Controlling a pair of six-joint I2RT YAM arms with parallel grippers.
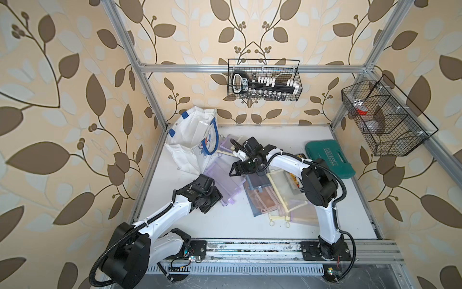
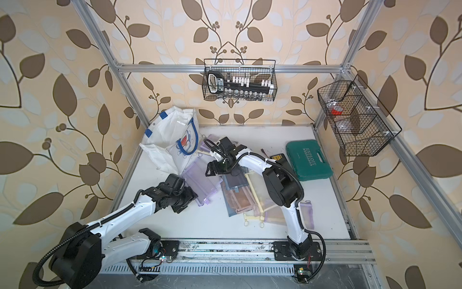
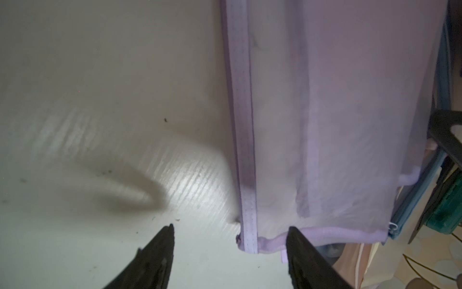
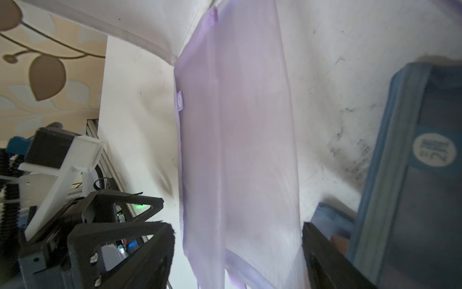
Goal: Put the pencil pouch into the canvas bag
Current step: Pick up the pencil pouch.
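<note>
Left gripper [image 3: 231, 226] spread over scuffed white tabletop [image 3: 100, 100], lilac mesh pencil pouch [image 3: 325, 125] corner between its tips. Right gripper [image 4: 237, 225], jaws apart, straddles that pouch. In a top view, canvas bag [image 1: 190, 140] left of centre, leaf wallpaper [image 1: 75, 75] around.

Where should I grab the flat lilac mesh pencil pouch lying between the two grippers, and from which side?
Probably at the bound corner of the lilac mesh pencil pouch, where its stitched edge band ends: limp mesh lying flat on the white table offers little else to pinch. Come from above at that end; the left gripper straddles it, open.
</note>
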